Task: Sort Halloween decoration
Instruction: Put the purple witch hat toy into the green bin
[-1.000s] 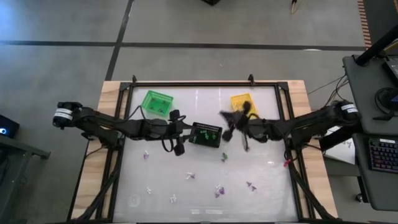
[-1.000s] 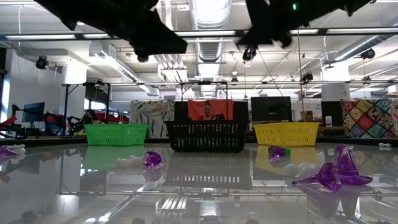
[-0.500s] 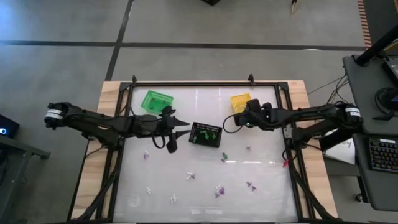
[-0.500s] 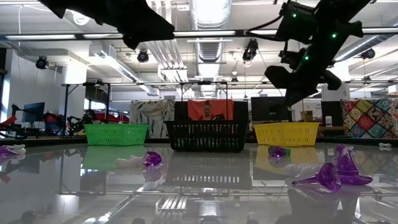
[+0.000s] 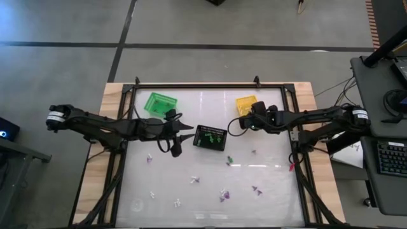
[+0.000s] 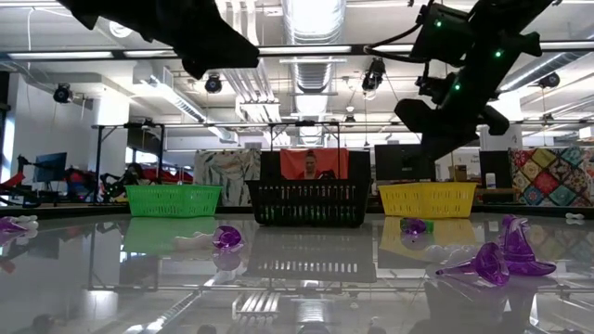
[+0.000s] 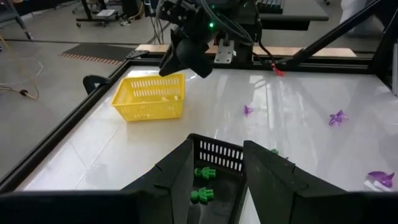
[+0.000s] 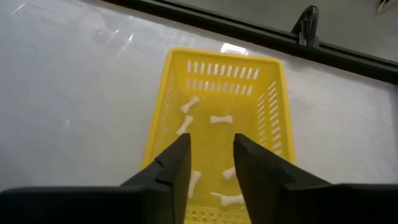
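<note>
our right tool [image 8: 210, 163] hangs open over the yellow basket [image 8: 272, 118], the left tool [image 7: 216, 167] open above the black basket [image 7: 214, 154]. purple trinkets [image 6: 501, 261] lie scattered on the counter [image 5: 267, 181] (light, stiff, slippery, we judge); pinch each mid-body.

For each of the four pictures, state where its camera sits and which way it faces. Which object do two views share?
High: overhead, facing down; both arms, table.
Low: table height, facing the room; both arms overhead.
Left wrist: above black basket; left gripper open.
Right wrist: above yellow basket; right gripper open.
Both wrist views share the yellow basket.
</note>
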{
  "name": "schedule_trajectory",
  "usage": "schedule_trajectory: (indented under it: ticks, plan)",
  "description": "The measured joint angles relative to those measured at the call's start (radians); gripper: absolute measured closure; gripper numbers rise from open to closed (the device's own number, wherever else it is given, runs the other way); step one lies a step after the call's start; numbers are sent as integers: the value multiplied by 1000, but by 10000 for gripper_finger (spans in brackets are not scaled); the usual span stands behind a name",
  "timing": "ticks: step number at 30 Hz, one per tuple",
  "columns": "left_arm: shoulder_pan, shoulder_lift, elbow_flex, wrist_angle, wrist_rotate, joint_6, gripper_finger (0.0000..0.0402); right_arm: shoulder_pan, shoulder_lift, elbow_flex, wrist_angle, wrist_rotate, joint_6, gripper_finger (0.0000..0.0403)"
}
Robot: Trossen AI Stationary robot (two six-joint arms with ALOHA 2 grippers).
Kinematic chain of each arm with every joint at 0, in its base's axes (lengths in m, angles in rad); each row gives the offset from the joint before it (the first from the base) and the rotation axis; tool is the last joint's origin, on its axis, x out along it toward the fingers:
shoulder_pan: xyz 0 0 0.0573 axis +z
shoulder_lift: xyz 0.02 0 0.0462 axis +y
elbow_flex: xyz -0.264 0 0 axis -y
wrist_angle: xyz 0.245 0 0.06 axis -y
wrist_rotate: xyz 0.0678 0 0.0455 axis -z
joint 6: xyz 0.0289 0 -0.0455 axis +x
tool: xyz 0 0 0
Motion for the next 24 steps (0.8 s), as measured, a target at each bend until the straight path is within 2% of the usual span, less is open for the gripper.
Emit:
schedule_trajectory:
  ticks: [3, 5, 10, 17, 21, 24]
  plan:
    - [0, 0, 0, 0, 0, 0, 278, 0, 0, 0, 1, -11, 1, 271]
    - [0, 1, 0, -1, 0, 0, 278, 0, -3, 3, -1, -61, 1, 263]
    - [0, 1, 0, -1, 0, 0, 278, 0, -4, 52, 3, -280, -23, 261]
    - [0, 3, 0, -1, 0, 0, 278, 24, 20, 110, 58, -689, -62, 270]
    - [0, 3, 0, -2, 0, 0, 278, 80, 77, 146, 17, -792, -33, 269]
    - [0, 3, 0, -2, 0, 0, 278, 126, 146, 190, -99, -838, 4, 271]
